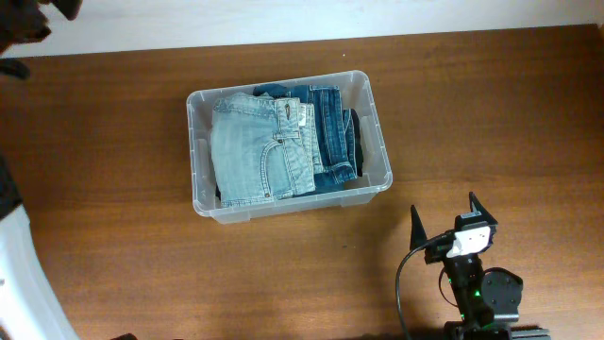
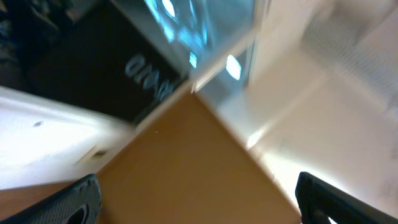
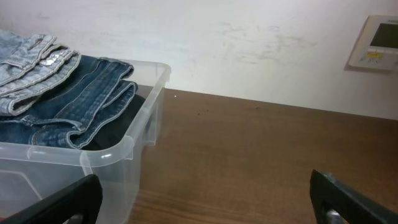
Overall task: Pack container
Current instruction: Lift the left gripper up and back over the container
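Observation:
The container (image 1: 197,151), a clear plastic bin, stands at the middle of the brown table. It holds folded jeans: a light-wash pair (image 1: 257,151) on top and darker denim (image 1: 332,132) on its right side. The right wrist view shows the container's corner (image 3: 109,155) at the left with the jeans (image 3: 81,99) over its rim. My right gripper (image 1: 444,208) sits near the table's front right, apart from the bin, open and empty, as the right wrist view (image 3: 205,205) confirms. My left gripper (image 2: 196,202) is open with nothing between its fingers, above a blurred table corner.
The table's far edge (image 1: 377,38) meets a pale wall. A white wall panel (image 3: 373,40) hangs at the right. A white object (image 1: 24,274) fills the lower-left corner, and a dark shape (image 1: 28,19) shows at the top left.

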Robot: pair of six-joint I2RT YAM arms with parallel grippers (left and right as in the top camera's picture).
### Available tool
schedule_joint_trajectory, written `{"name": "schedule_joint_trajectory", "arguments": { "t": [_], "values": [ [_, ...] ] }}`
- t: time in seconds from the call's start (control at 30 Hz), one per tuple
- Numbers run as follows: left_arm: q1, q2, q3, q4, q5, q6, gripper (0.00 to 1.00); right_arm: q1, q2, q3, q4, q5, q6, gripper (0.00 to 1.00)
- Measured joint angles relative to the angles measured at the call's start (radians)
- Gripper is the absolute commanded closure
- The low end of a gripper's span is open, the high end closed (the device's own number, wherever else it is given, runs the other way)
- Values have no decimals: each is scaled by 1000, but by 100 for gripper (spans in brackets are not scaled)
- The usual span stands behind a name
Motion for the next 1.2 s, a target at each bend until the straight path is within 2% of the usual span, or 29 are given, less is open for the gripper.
{"name": "schedule_joint_trajectory", "arguments": {
  "t": [0.13, 0.23, 0.3, 0.47, 0.53, 0.87, 0.97, 1.07, 1.13, 1.2],
  "values": [
    [-1, -1, 35, -25, -270, -160, 1, 0, 0, 0, 0, 0, 0, 1],
    [0, 1, 37, -88, -461, -117, 1, 0, 0, 0, 0, 0, 0, 1],
    [2, 5, 37, -154, -539, -2, 1, 0, 0, 0, 0, 0, 0, 2],
    [1, 14, 39, -432, -651, 362, 1, 0, 0, 0, 0, 0, 0, 2],
    [1, 25, 39, -522, -677, 519, 1, 0, 0, 0, 0, 0, 0, 1],
    [-5, 66, 39, -926, -715, 1110, 1, 0, 0, 0, 0, 0, 0, 2],
    [-59, 77, 40, -1055, -699, 1308, 1, 0, 0, 0, 0, 0, 0, 2],
    [-176, 101, 40, -1158, -718, 1439, 1, 0, 0, 0, 0, 0, 0, 2],
    [-234, 122, 40, -1177, -749, 1474, 7, 0, 0, 0, 0, 0, -1, 2],
    [-298, 154, 40, -1203, -805, 1510, 27, 0, 0, 0, 0, 0, 0, 1]
  ]
}}
